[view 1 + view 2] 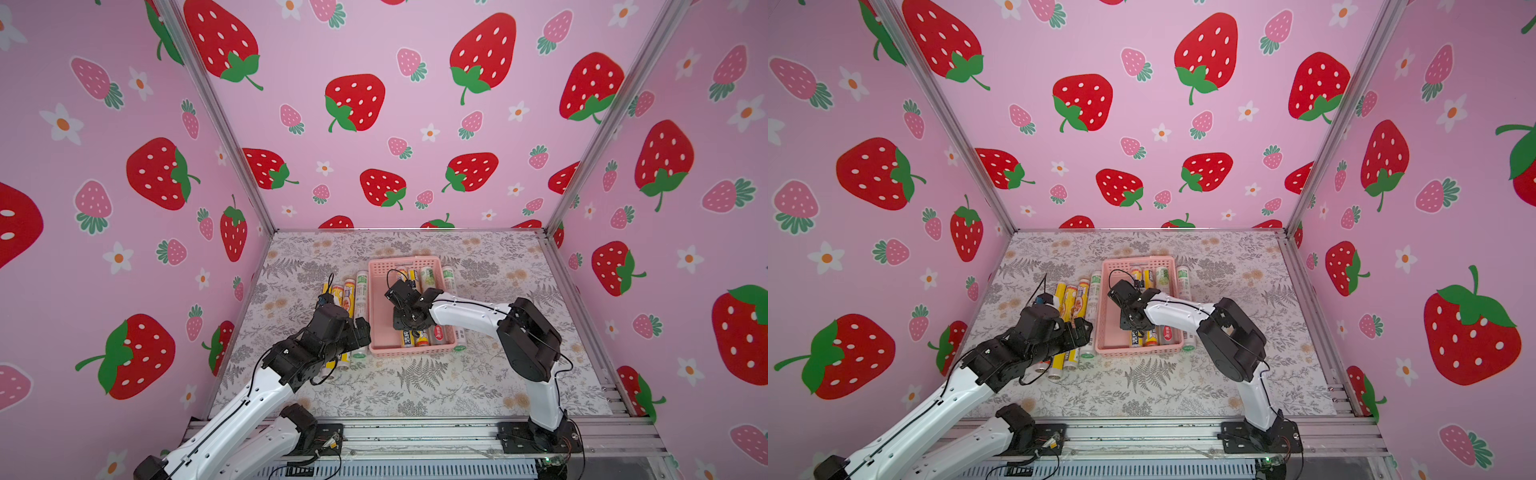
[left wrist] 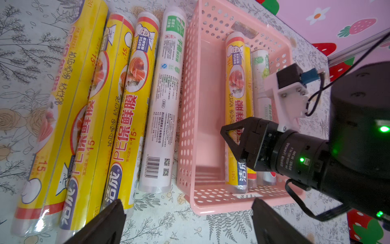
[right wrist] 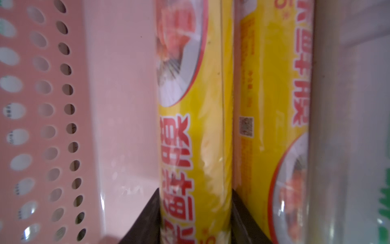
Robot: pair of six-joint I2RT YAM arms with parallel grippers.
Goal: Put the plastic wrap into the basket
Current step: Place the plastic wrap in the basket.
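Plastic wrap [image 2: 130, 101], long slim rolls: three yellow, one white lie on floral-print table [image 1: 415, 386], at 9 o'clock of shallow pale-pink perforated plastic basket [image 1: 415, 352]. Left gripper [image 2: 187, 211] hangs released over their near ends. Right gripper [image 3: 195, 190] clenched on yellow roll [image 3: 196, 137] inside basket, beside two more; one white roll [image 1: 449, 278] outside at 3 o'clock.

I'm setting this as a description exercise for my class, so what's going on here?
A robot is loading plastic wrap rolls into a pink basket. The right gripper is shut on a yellow roll inside it, next to two others. The left gripper hangs open near four rolls on the table; one white roll lies outside its opposite wall.
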